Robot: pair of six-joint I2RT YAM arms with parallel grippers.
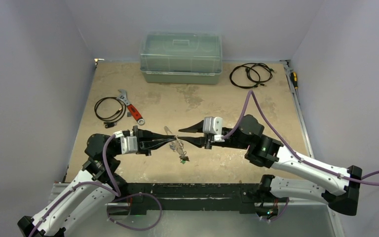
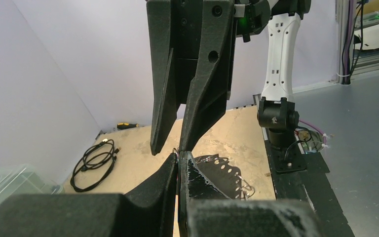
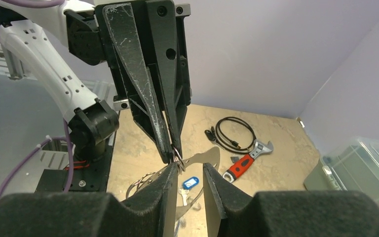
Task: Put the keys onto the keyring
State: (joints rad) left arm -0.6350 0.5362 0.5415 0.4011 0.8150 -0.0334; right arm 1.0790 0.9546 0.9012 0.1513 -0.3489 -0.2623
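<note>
Keyring (image 3: 203, 158), the large thin silvery metal loop, is pinched at its rim between the tips of my left gripper (image 1: 170, 142), whose jaws are pressed together on the wire. It hangs off those tips above the table (image 1: 202, 106). The small silver keys (image 1: 181, 154) dangle in a bunch just under the closed jaws. In the right wrist view I see one with a blue oblong plastic tag (image 3: 191, 182) through the loop, in line with the gap of my right jaws.

My right gripper (image 1: 180, 135) faces the left one tip to tip. Its jaws are spread and hold nothing, with one fingertip (image 2: 187, 144) just beside the pinched spot.

Beyond both sets of jaws, at the far edge, stands a pale green translucent plastic box (image 1: 180, 57) with its lid shut. I cannot tell what is inside through the cloudy walls.

Past the left jaws lie a red-handled adjustable wrench (image 1: 131, 106) and a black cable coil (image 1: 109, 108). Past the right jaws there is a second black cable coil (image 1: 250, 75), and beyond it a yellow-and-black screwdriver (image 1: 293, 79).
</note>
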